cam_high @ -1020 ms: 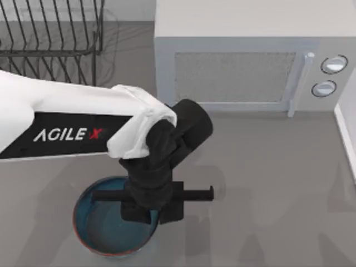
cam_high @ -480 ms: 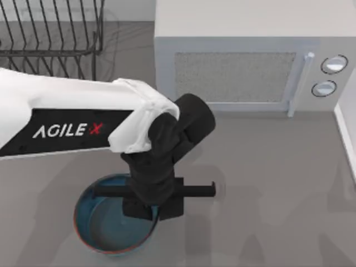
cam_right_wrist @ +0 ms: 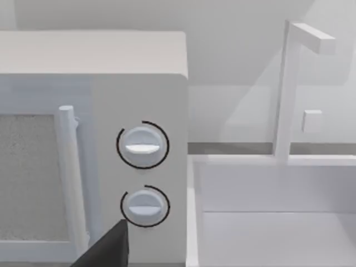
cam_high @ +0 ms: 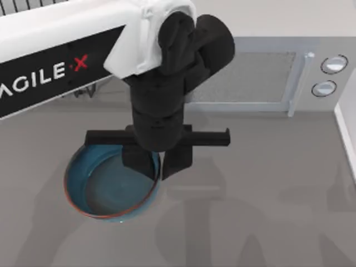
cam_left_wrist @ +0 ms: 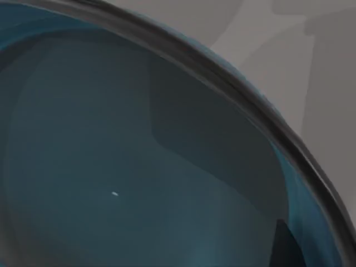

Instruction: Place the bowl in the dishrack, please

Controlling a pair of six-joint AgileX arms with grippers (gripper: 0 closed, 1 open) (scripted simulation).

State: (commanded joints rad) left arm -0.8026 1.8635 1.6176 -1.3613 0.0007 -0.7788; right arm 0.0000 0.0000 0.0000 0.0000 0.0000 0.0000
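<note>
left gripper (cam_high: 158, 166): hanging over the right edge of the bowl, one finger inside the rim and one outside it, clenched on the bowl's wall.
bowl (cam_high: 105, 186): teal inside with a greyish bottom and a thin orange-red edge, sitting toward the near left of the grey table (cam_high: 267, 194); from where i stand i can't tell whether it rests on the surface or hangs just above it. in the left wrist view its blue inside (cam_left_wrist: 128, 167) is seen from very near, with the rim curving past.
left arm (cam_high: 72, 50): white, with agilex lettering, reaching in from the left across the far side.
dishrack (cam_high: 89, 92): a few black wires peek out from under the arm, far left, well apart from the bowl.
microwave (cam_high: 250, 78): pale grey, at the far side, with two round knobs (cam_high: 328, 75) on its right; the right wrist view faces its front (cam_right_wrist: 144, 144).
right gripper: can't tell its state; a dark tip (cam_right_wrist: 105, 250) shows in its own wrist view.
</note>
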